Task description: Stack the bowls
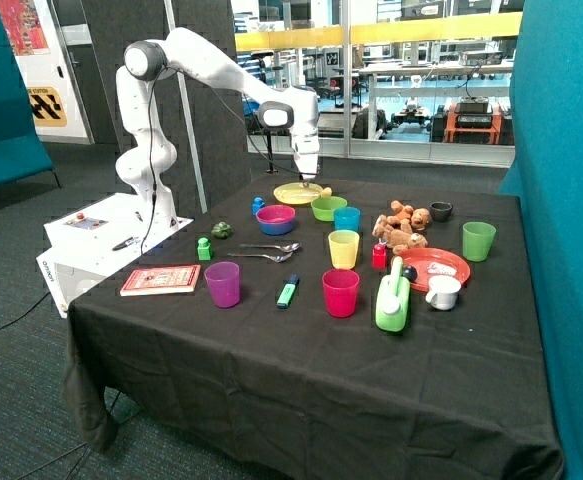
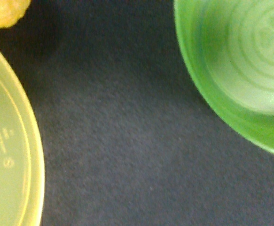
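Note:
The lime green bowl (image 1: 328, 208) stands on the black cloth next to the flat yellow plate (image 1: 299, 193). In front of them a pink bowl (image 1: 276, 213) seems to sit nested in a blue bowl (image 1: 275, 226). My gripper (image 1: 308, 180) hangs low at the far side of the table, over the gap between plate and green bowl. The wrist view shows the green bowl (image 2: 249, 70), the plate's rim (image 2: 14, 155) and bare cloth between them. The gripper itself is not seen there.
Cups stand in front: teal (image 1: 347, 218), yellow (image 1: 343, 248), pink (image 1: 340, 292), purple (image 1: 222, 283), green (image 1: 478, 240). Two spoons (image 1: 271, 250), a red plate (image 1: 433, 266), a teddy (image 1: 401, 225) and a red book (image 1: 161, 279) lie around. A small yellow toy (image 2: 3, 12) lies by the plate.

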`<act>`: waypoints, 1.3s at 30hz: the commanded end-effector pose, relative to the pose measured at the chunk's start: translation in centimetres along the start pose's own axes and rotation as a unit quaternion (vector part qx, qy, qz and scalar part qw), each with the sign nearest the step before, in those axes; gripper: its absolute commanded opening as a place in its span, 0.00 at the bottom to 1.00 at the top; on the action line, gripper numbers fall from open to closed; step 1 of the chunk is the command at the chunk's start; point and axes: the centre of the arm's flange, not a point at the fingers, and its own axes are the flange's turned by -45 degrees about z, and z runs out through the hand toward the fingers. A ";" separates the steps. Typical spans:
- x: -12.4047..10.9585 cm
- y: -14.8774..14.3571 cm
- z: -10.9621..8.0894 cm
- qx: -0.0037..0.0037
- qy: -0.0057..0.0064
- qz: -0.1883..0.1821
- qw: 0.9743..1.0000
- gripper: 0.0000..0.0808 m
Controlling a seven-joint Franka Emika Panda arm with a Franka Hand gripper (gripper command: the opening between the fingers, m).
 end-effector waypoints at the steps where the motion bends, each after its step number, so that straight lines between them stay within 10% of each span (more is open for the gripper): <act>1: 1.2 -1.0 1.2 -0.004 0.002 -0.004 1.000 0.64; 39: 5.7 -1.3 3.9 -0.004 0.002 0.005 1.000 0.57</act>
